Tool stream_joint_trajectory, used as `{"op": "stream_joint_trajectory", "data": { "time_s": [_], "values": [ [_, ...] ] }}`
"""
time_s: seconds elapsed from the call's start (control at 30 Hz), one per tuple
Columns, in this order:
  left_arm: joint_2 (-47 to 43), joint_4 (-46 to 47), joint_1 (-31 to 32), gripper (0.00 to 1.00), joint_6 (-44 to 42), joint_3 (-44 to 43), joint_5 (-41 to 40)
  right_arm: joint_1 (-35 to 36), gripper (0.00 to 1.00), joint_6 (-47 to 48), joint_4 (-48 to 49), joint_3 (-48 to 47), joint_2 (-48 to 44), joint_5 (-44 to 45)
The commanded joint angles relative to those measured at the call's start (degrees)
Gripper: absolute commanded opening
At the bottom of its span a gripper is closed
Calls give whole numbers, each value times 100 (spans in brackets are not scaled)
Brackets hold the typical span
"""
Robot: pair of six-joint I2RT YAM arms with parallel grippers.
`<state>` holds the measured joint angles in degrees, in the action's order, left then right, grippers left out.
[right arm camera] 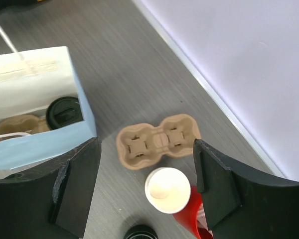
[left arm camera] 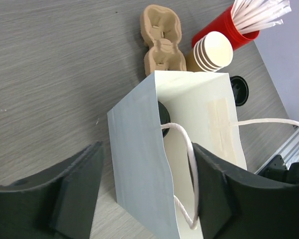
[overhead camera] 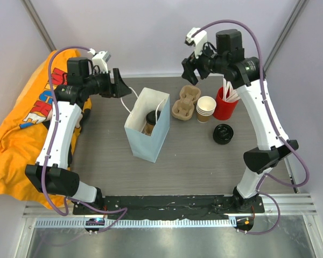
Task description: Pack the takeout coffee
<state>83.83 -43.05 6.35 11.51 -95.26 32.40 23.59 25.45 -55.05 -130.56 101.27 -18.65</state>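
Left end effector point(overhead camera: 123, 85) spread beside bag point(overhead camera: 144, 138)

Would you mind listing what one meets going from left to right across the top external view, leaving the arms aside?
orange cloth → pale blue paper bag with the lidded coffee cup inside → cardboard cup carrier → stack of lidless paper cups → red cup of straws

Takeout coffee point(overhead camera: 151, 119) in bag point(overhead camera: 144, 144); carrier point(overhead camera: 185, 103), cup stack point(overhead camera: 206, 107) right.

bag point(overhead camera: 151, 141) 1 | lidded cup point(overhead camera: 151, 119) 1 | red cup point(overhead camera: 224, 106) 1
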Motion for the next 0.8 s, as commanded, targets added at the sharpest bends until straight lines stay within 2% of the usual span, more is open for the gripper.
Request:
{"op": "stream_joint_trajectory", "data": {
  "time_s": [0.0, 0.1, 0.2, 0.23, 0.47, 0.67, 0.77],
  "values": [
    [-192, 191, -20, 73, -35, -133, 363, -294, 78, -225, 416, 180, -398, 46],
    [-201, 174, -28, 79, -52, -159, 346, -408, 78, -242, 460, 268, -486, 11],
    [-209, 156, -20, 98, -52, -177, 328, -434, 79, -234, 469, 303, -521, 2],
    [-218, 148, -28, 100, -61, -194, 319, -426, 80, -225, 469, 269, -530, 2],
    [-236, 16, -28, 100, -166, -352, 214, -601, 82, -453, 468, -22, -556, 195],
    [-209, -107, -37, 100, -245, -572, 126, -698, 82, -752, 793, 101, -653, 1064],
    [-244, -178, -37, 100, -307, -660, 91, -760, 79, -796, 978, 303, -723, 1478]
  ]
}}
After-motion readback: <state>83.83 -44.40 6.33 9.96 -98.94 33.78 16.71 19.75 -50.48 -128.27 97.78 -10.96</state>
